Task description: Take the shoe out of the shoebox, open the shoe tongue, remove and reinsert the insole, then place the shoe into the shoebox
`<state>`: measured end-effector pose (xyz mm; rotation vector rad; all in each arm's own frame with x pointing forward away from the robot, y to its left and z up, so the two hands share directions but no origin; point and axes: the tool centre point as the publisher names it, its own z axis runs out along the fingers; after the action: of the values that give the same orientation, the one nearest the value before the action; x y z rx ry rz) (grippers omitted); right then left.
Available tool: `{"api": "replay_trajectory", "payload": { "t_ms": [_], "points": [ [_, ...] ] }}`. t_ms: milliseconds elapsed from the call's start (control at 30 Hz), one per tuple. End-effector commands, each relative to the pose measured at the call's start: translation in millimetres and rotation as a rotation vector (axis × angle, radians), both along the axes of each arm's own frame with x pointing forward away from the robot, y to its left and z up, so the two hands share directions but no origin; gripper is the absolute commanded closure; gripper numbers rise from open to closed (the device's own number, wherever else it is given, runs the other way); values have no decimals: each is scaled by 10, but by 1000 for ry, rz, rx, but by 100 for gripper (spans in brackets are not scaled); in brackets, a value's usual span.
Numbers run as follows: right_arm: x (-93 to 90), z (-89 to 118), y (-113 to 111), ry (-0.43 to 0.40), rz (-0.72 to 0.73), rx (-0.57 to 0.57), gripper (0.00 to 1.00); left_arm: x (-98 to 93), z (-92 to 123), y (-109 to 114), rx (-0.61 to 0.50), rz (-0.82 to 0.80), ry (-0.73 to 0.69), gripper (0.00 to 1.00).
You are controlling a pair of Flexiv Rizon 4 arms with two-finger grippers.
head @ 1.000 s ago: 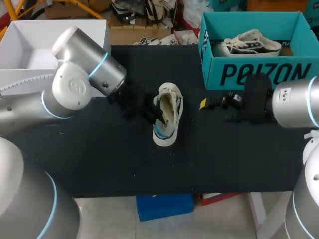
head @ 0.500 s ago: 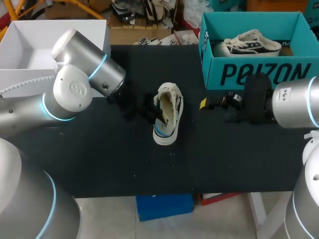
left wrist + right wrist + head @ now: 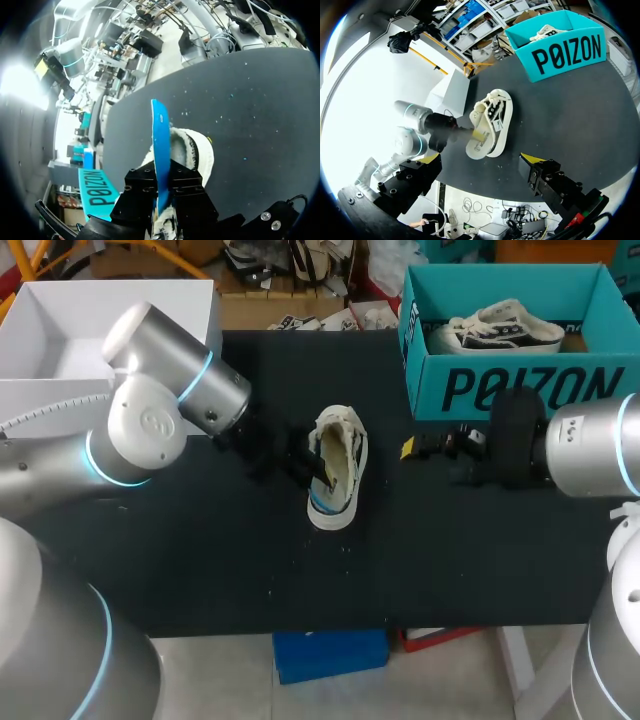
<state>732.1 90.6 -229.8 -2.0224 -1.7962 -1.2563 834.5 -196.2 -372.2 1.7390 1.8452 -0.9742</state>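
A cream shoe [image 3: 340,465] lies on the black table [image 3: 200,560] near its middle, its opening facing my left arm. My left gripper [image 3: 312,468] is at the shoe's opening, shut on the insole [image 3: 159,145], whose blue underside stands on edge between the black fingers [image 3: 142,187] with the shoe [image 3: 195,150] just ahead. My right gripper [image 3: 415,447] hovers open to the right of the shoe, in front of the teal shoebox [image 3: 510,385]. In the right wrist view the shoe [image 3: 492,120] lies ahead of the open right gripper [image 3: 481,159].
A second shoe [image 3: 497,328] sits inside the teal shoebox. A white open box [image 3: 60,340] stands at the table's back left, behind my left arm. The table's front half is bare black surface.
My left arm's upper joint has shifted very slightly. The shoe, the insole and the right arm look unchanged.
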Motion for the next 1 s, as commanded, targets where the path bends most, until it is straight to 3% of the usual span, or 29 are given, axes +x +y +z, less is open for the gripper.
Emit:
{"api": "replay_trajectory", "payload": {
  "t_ms": [33, 300, 600, 633, 700, 733, 800, 900, 1000],
  "points": [
    [2, 0, 8, 1, -1, -2, 0, 42, -31, -27, 3, 11, -5, 100],
    [2, 0, 8, 1, -1, -2, 0, 142, -62, -34, 8, 37, -5, 100],
    [2, 0, 8, 1, -1, -2, 0, 123, -47, -35, 13, 46, -4, 100],
    [2, 0, 8, 1, -1, -2, 0, 109, -35, -31, 10, 44, -6, 90],
    [2, 0, 8, 1, -1, -2, 0, 61, -9, -21, 5, 40, -11, 55],
    [2, 0, 8, 1, -1, -2, 0, 40, 5, -13, 3, 37, -12, 50],
    [2, 0, 8, 1, -1, -2, 0, 7, 31, 7, -5, 34, -16, 26],
    [2, 0, 8, 1, -1, -2, 0, -58, 75, 28, -18, 29, -18, 26],
    [2, 0, 8, 1, -1, -2, 0, -78, 96, 40, -24, 24, -22, 40]
  ]
}}
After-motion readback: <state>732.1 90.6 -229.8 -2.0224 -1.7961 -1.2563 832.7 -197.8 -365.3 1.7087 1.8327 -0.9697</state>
